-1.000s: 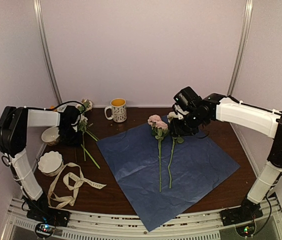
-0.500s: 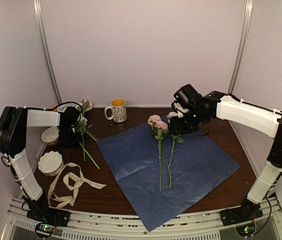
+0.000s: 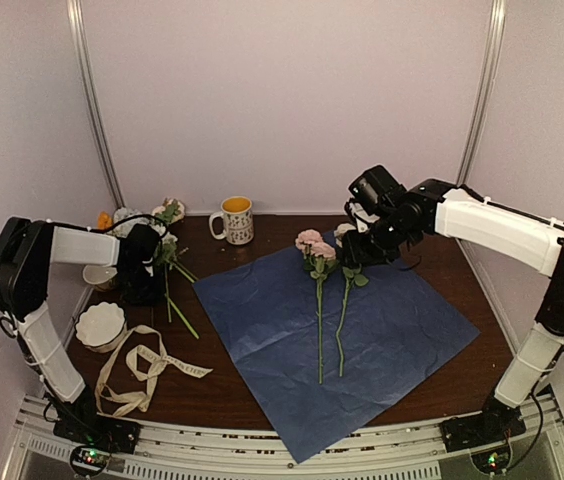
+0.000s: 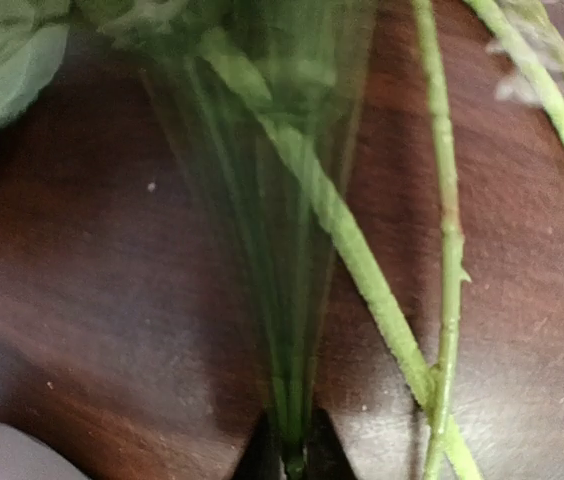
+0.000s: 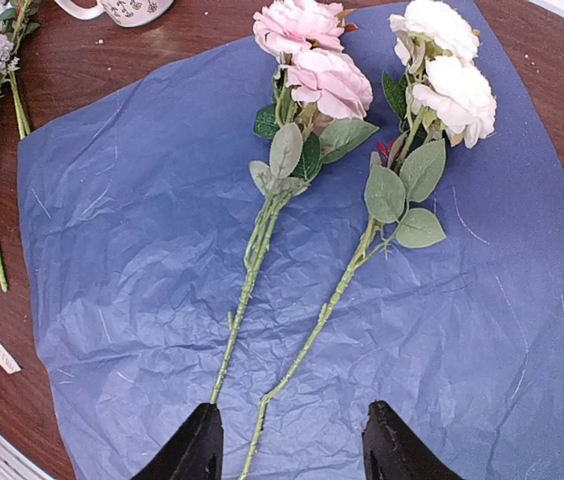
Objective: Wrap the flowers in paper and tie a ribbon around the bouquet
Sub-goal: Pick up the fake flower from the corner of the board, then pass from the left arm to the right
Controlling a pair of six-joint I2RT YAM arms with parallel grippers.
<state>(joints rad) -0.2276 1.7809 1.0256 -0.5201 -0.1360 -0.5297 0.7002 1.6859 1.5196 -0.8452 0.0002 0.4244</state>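
Left jaws closed on a green flower stem (image 4: 292,340), presumably for transfer to the sheet. Right jaws open and empty above pink roses (image 5: 312,60) and white roses (image 5: 447,70) laid on the blue paper (image 5: 112,250).

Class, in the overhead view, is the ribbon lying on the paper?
No, the ribbon lies on the bare table, left of the paper.

blurred — flower stem (image 4: 287,320) at left gripper (image 4: 292,462) | cut off, top edge — mug (image 5: 132,10)
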